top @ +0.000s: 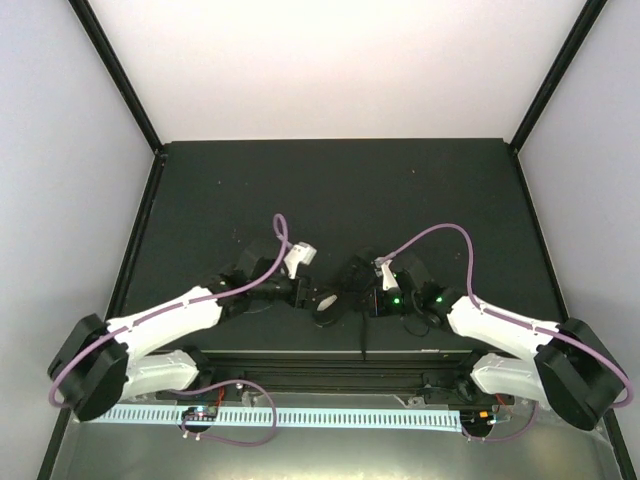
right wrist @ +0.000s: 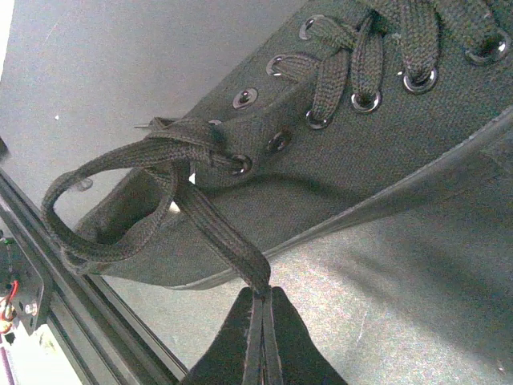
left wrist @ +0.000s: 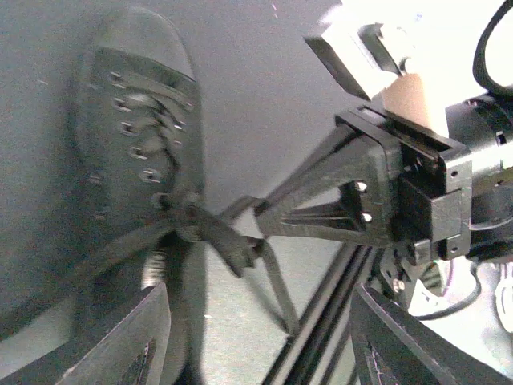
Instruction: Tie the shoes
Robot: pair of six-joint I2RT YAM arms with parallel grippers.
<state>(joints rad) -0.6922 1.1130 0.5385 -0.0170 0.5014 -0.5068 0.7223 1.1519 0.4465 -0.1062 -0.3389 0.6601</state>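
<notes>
The black shoe (top: pixel 328 303) lies near the table's front edge, between the two arms. In the left wrist view the shoe (left wrist: pixel 136 104) sits at the left with its laces (left wrist: pixel 192 220) bunched at the top eyelets. My left gripper (left wrist: pixel 256 353) stands open beside it, with nothing between its fingers (left wrist: pixel 120 345). The right gripper (left wrist: pixel 258 216) reaches in from the right and pinches a lace. In the right wrist view the right gripper (right wrist: pixel 262 301) is shut on a flat lace strand (right wrist: pixel 216 233) that runs taut to the shoe (right wrist: pixel 361 160). A lace loop (right wrist: pixel 80 216) hangs at the left.
A dark mat (top: pixel 340 190) covers the table, with pale walls on three sides. A black rail (left wrist: pixel 321 321) runs along the front edge, close behind the shoe's heel and under both grippers.
</notes>
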